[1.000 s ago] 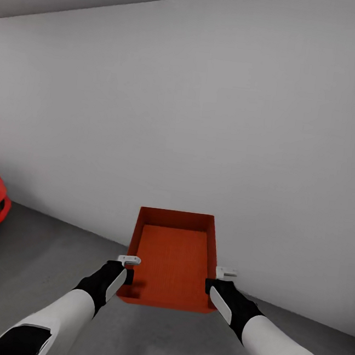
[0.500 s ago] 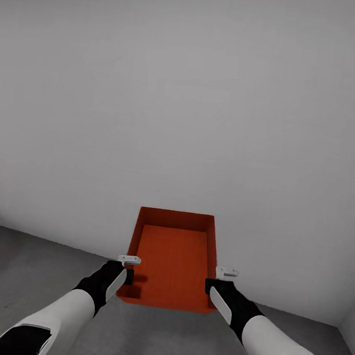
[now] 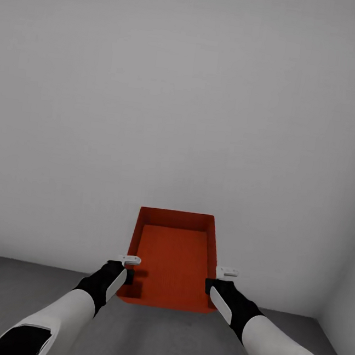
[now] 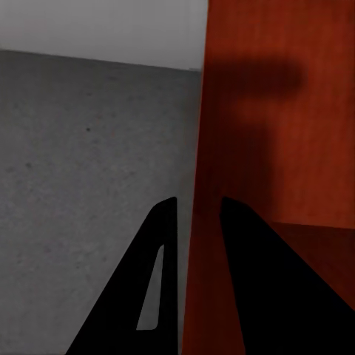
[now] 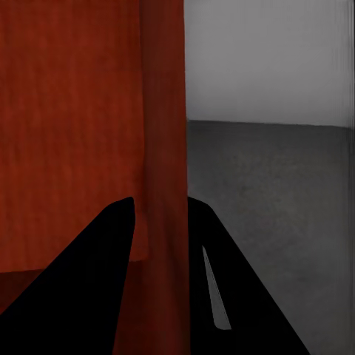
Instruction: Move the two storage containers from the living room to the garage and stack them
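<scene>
- Carrying one orange bin [image 3: 172, 259] in both grippers, held out in front of the robot above the grey concrete floor [image 3: 15, 291], open side up, nothing in it
- left gripper [image 3: 127, 268] pinched on the bin's left side wall near the close end; in the left wrist view one finger sits outside the wall, one inside [image 4: 255, 288]
- right gripper [image 3: 215, 279] clamped the same way on the right side wall, fingers [image 5: 100, 274] either side of it in the right wrist view
- plain grey-white wall [image 3: 184, 117] straight ahead, a room corner at far right; looks like the garage
- progress, judging: this bin has reached the garage but isn't set down yet
- second bin not in sight, so can't tell if it is already here or needs fetching
- left: lower this one to the floor or onto the other, then finish the stack
</scene>
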Robot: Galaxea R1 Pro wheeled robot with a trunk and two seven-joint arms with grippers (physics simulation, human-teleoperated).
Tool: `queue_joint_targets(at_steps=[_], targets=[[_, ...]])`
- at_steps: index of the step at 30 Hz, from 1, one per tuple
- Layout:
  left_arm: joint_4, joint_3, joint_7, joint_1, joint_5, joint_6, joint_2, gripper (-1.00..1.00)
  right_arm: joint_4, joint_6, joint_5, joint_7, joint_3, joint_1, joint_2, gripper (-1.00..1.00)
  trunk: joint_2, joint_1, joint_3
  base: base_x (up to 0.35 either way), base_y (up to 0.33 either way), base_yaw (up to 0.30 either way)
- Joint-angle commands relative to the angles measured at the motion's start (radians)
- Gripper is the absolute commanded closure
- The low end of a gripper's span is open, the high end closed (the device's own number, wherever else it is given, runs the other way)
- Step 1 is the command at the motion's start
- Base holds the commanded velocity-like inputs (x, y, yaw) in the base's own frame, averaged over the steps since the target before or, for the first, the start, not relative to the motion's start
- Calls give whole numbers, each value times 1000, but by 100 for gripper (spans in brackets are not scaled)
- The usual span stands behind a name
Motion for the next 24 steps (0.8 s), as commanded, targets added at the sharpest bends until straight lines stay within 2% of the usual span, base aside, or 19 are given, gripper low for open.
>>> queue_joint_targets(at_steps=[1, 7, 24], targets=[[5, -10, 12, 1, -23, 11, 0, 100, -2, 9, 31, -10, -20, -3, -1, 100, -2, 1, -2, 323, 0, -243], [1, -8, 19, 1, -24, 11, 0, 100, -2, 9, 31, -10, -20, -3, -1, 100, -2, 1, -2, 267, 0, -101], [-1, -8, 20, 1, -24, 9, 1, 100, -2, 10, 31, -10, -20, -3, -1, 100, -2, 1, -2, 9, 0, -2]])
